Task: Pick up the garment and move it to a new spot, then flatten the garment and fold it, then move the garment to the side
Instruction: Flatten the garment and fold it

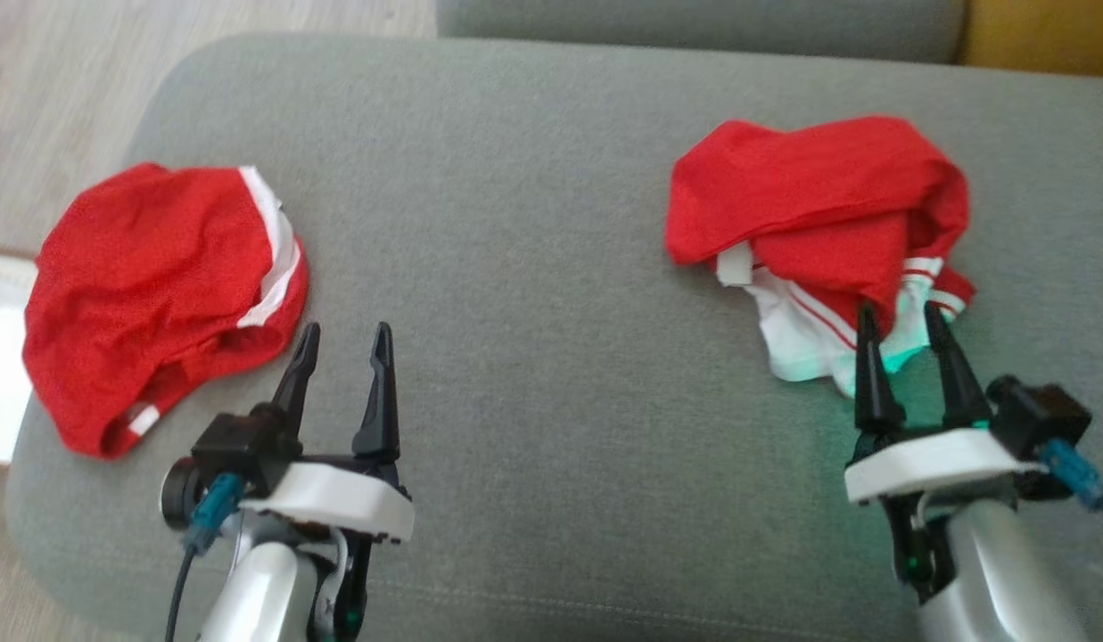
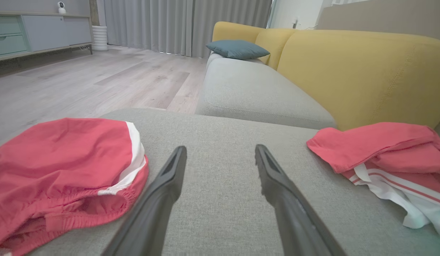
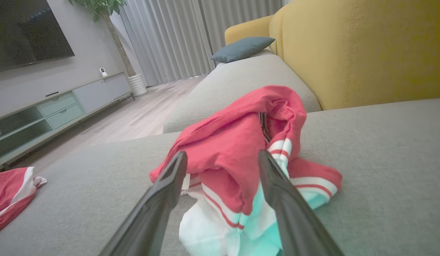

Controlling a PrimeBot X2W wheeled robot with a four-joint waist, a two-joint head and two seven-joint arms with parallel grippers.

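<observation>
Red-and-white garment [image 1: 819, 196] lies crumpled at 2 o'clock on the grey sofa cushion [image 1: 533, 178]; its folds hide its cut. Right gripper [image 1: 899, 312] has its fingers apart, tips over the garment's near hem, which they partly cover. Left gripper [image 1: 346, 332], fingers apart and empty, sits beside red shorts [image 1: 150, 285] at the cushion's 9 o'clock edge. Bare cushion separates both items. Wood floor [image 1: 52, 80] shows at 10 o'clock.

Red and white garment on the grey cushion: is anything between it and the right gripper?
Nothing visible. The open right gripper points straight at the red and white garment, fingertips at its white edge.
</observation>
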